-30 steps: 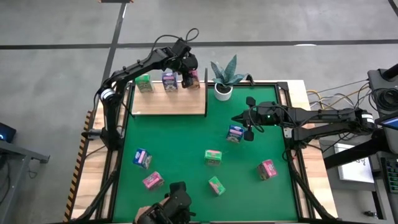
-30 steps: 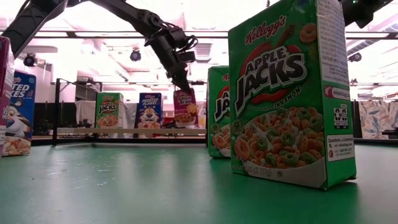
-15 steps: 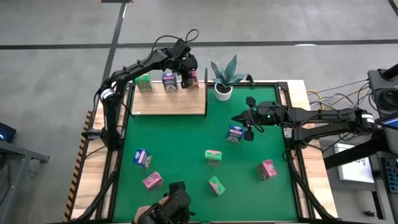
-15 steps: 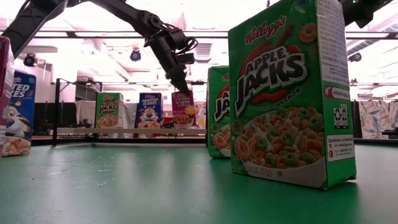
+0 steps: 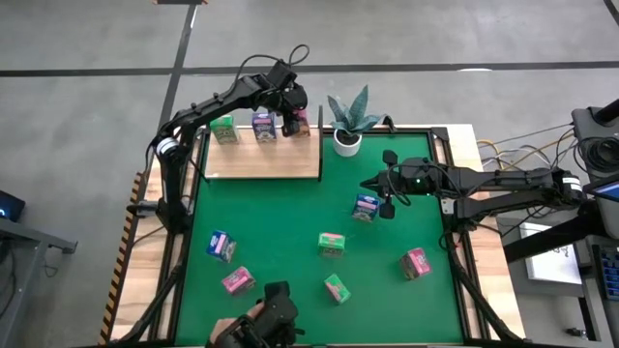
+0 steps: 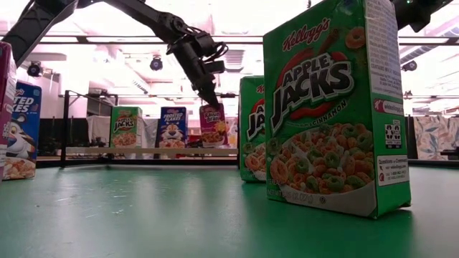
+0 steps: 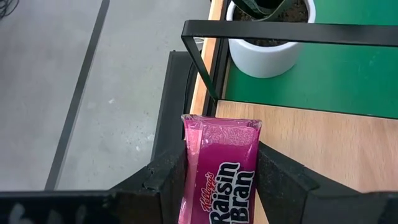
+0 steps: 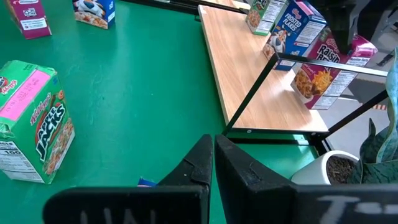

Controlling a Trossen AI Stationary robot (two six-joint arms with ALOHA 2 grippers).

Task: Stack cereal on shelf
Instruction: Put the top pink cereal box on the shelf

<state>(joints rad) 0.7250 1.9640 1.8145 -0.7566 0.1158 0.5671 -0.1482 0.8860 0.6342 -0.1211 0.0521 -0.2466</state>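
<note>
**Spotter:** While your left gripper (image 5: 292,118) sits at the far right end of the shelf (image 5: 261,159), look at what it has: the pink Raisin Bran carton (image 7: 219,168) is pinched between the two fingers (image 7: 163,180), one pad on each broad side. In the low view that carton (image 6: 212,126) stands upright in line with the green carton (image 6: 125,127) and the blue carton (image 6: 172,127), third in the row. I can't tell whether its base is resting on the wood.

**Operator:** So which way do I move off it?

**Spotter:** Its long axis is vertical and it sits directly between your fingers, so my judgement is you part them and lift straight up. The black corner post (image 7: 200,68) and the plant pot (image 5: 347,141) are just beside you on the right, so don't swing that way.

**Operator:** And the next one?

**Spotter:** Your right gripper (image 5: 386,195) hangs just beside the blue-and-white carton (image 5: 366,207) in mid-table, the carton lying towards the left arm's side of it. From its wrist view the fingers (image 8: 198,163) look pressed together with nothing between them. That arm is far nearer the loose cartons than the left: a green one (image 5: 332,245) and a pink one (image 5: 416,263) lie closer to the near edge.
</note>
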